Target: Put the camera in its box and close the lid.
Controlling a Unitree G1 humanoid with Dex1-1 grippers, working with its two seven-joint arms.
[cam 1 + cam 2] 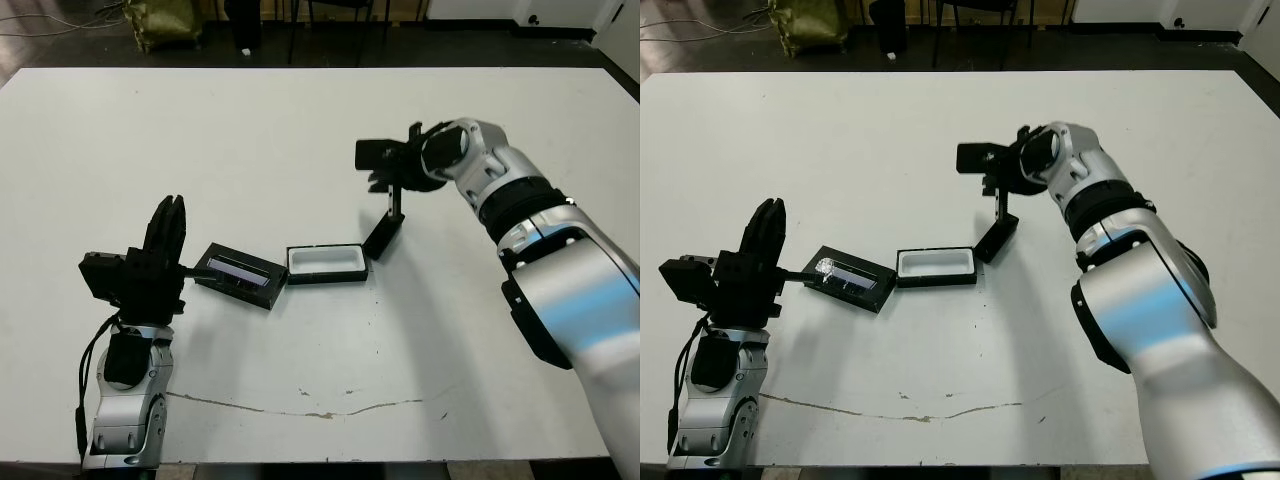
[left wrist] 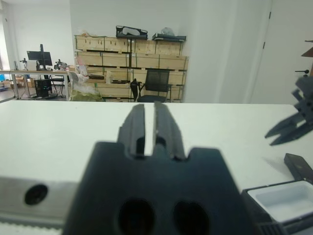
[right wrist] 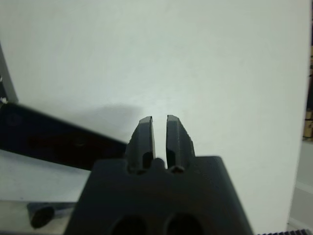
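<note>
Just off the right end of the box (image 1: 325,264), seeing the camera (image 1: 381,238) lying aslant, long axis pointing up toward the right gripper (image 1: 394,205), hanging over its far tip, fingers nearly together and empty, nearer than the left gripper (image 1: 170,215), likewise pinched on nothing.

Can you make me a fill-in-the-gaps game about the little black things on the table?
1. Inside, the box is ___.
2. The ___ lies between the box and the left gripper.
3. The camera sits on the robot's ___ side of the box.

Missing words: white; lid; right.
</note>
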